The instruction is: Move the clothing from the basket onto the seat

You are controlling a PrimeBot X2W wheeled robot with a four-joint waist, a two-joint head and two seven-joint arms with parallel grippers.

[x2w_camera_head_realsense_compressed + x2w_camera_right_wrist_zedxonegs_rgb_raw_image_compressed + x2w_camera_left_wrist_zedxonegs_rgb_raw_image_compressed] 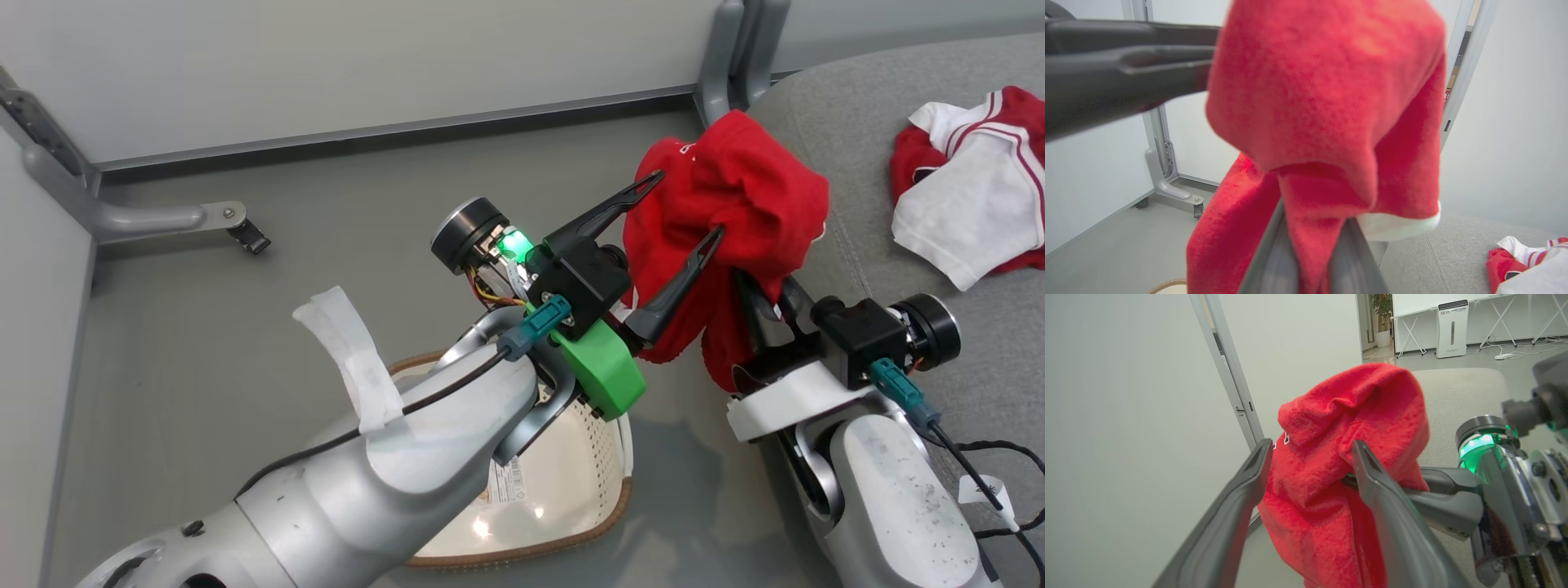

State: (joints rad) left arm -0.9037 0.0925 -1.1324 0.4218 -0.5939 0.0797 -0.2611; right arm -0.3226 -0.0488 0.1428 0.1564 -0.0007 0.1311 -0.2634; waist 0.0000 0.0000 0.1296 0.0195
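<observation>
As visible part of basket [600, 469] at bottom centre holds nothing but label [510, 482], this looks like last carry.
- Right gripper [763, 306], centre right: clamped on red garment [735, 188], cloth pinched between fingers and draped over them, so it hangs clear of floor.
- Garment at left edge of grey seat [857, 147], not yet resting on cushion.
- Left gripper [688, 204]: fingers spread wide either side of cloth, gripping nothing. Contact unclear.
- Red-and-white garment [971, 196] already on seat, upper right. Likely drop spot beside it.
</observation>
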